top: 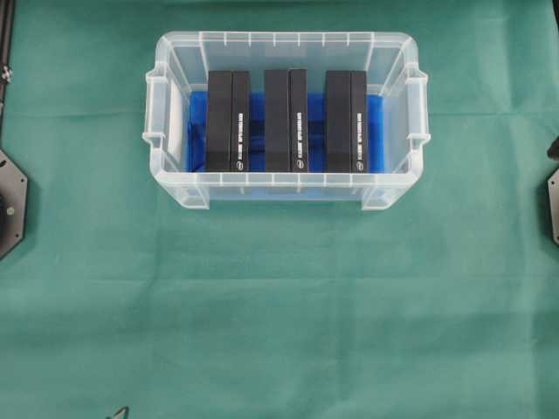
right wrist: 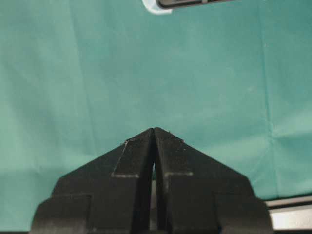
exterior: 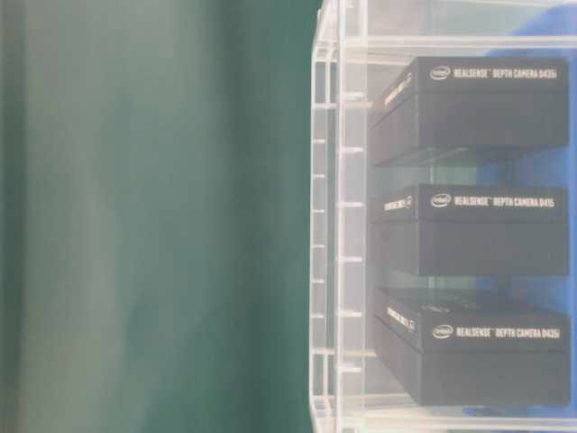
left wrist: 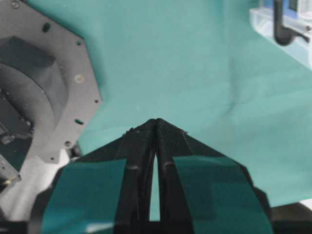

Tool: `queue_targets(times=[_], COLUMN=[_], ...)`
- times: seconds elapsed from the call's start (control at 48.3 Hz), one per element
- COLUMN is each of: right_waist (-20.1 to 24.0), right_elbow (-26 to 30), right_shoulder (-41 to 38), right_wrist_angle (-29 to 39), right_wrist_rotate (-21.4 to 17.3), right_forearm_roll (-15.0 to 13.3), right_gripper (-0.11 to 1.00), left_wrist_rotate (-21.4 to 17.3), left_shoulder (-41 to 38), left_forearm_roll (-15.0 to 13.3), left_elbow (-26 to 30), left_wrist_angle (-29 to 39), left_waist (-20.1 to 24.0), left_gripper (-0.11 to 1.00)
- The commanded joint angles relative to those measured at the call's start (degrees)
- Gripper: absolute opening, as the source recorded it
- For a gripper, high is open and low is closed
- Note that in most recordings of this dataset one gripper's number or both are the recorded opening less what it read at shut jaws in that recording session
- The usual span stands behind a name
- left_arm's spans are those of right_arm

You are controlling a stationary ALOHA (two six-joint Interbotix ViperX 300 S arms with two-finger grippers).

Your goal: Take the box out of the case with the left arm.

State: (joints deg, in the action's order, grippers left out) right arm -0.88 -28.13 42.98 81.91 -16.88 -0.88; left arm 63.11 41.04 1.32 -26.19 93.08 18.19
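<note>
Inside the case [top: 175, 188], the leftmost box [top: 229, 120] looks rigid, light and slick-sided, so my left gripper [left wrist: 156, 123], now closed and empty, should pinch its narrow upper faces.

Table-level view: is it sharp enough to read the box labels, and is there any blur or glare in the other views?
Table-level view: print on the three black boxes is legible through the clear case; the green cloth is soft and streaky. Overhead view: even light, faint sheen on the case rim. Left wrist view: the shut left pincer is slightly soft up close. Right wrist view: the shut right pincer looks similar, no glare.
</note>
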Motion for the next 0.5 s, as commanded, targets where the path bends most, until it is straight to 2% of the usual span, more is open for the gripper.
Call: queue_targets(times=[0.0,0.104,0.166,0.373,0.476], right_waist=[-0.1,-0.1,-0.1,-0.1,-0.1], right_elbow=[1.1,1.1,1.0,1.0,1.0], right_shoulder=[-0.2,-0.5,-0.6,-0.9,-0.9], right_wrist_angle=[-0.1,-0.1,-0.1,-0.1,0.0], right_wrist_rotate=[-0.1,-0.1,-0.1,-0.1,-0.1], right_forearm_roll=[-0.4,-0.9,-1.2,-1.7,-1.6], right_gripper=[0.0,0.0,0.0,0.0,0.0], left_wrist_rotate=[-0.2,-0.3,-0.3,-0.3,-0.3], left_shoulder=[-0.4,-0.4,-0.4,-0.4,-0.4], left_forearm_roll=[0.2,0.2,0.2,0.3,0.2], left_elbow=[0.0,-0.4,-0.6,-0.6,-0.6], left_wrist_angle=[-0.4,-1.0,-1.2,-1.5,-2.4], left_waist=[0.8,1.0,1.0,1.3,1.4], left_gripper=[0.03,0.1,0.2,0.78,0.97])
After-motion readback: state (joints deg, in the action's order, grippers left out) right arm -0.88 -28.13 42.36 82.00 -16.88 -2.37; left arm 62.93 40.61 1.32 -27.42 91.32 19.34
